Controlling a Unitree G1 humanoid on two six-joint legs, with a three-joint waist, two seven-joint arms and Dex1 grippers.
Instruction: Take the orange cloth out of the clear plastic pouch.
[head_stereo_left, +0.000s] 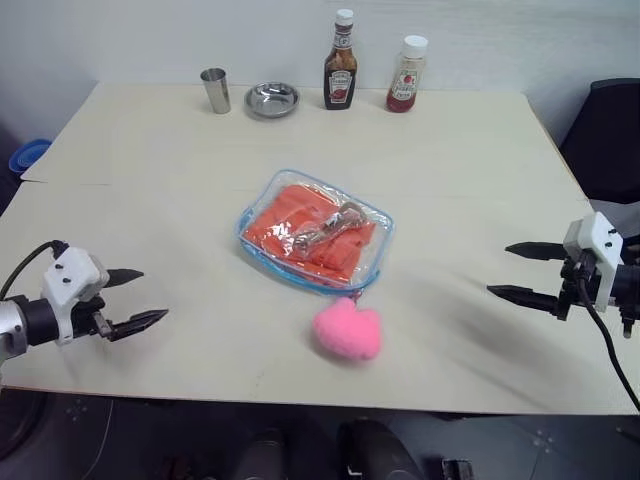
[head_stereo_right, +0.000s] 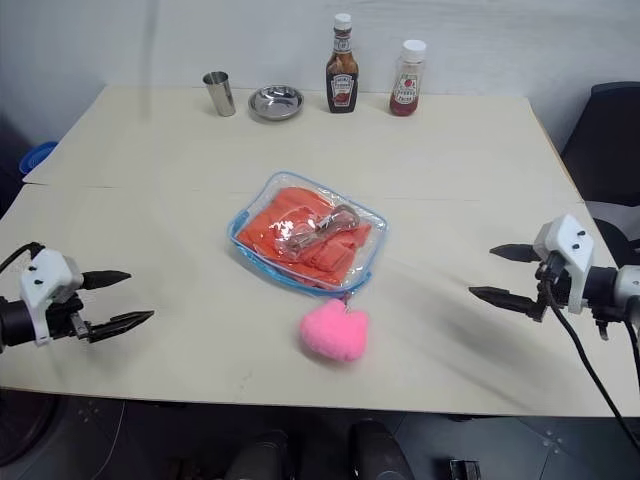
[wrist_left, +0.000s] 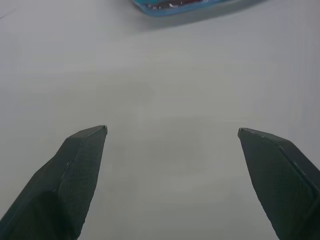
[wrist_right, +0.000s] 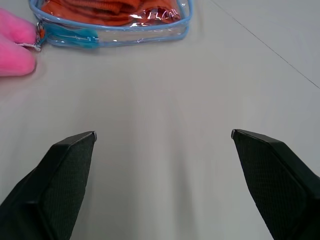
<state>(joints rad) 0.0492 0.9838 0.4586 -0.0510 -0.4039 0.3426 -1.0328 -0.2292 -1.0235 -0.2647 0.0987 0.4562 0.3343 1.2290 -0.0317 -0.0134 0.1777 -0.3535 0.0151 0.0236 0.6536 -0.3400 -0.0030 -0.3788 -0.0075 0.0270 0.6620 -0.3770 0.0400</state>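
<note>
Head views, pouch: the clear plastic pouch (head_stereo_left: 315, 232) lies flat at the middle of the table (head_stereo_left: 470, 180), its long axis running diagonally from far-left to near-right, zipper still closed as far as I can tell.
Head views, cloth: the orange cloth (head_stereo_left: 305, 228) sits folded inside the pouch, fully enclosed; a glare patch crosses the plastic above it.
Head views, plush: a pink plush toy (head_stereo_left: 348, 329) rests just beside the pouch's near corner, apparently tied to the zipper pull.
Head views, left gripper: the left gripper (head_stereo_left: 132, 297) hovers over the near-left table edge, fingers spread wide, holding nothing, pointing inward toward the pouch.
Head views, right gripper: the right gripper (head_stereo_left: 522, 270) hovers at the near-right edge, fingers likewise spread and empty, pointing inward.
Head views, key relation: the pouch lies between the two grippers and a little farther away, well apart from both; neither arm looks clearly nearer, though the zipper-pull corner faces the right side.
Head views, background: a metal cup (head_stereo_left: 215, 90), a small metal bowl (head_stereo_left: 272, 99) and two sauce bottles (head_stereo_left: 340, 62) stand along the far edge, well clear.
Left wrist view: both black fingertips (wrist_left: 85, 150) stand apart over bare table; the pouch's blue rim lies ahead.
Right wrist view: fingertips (wrist_right: 75, 155) apart, the pouch's blue-trimmed side and the plush ahead.
</note>
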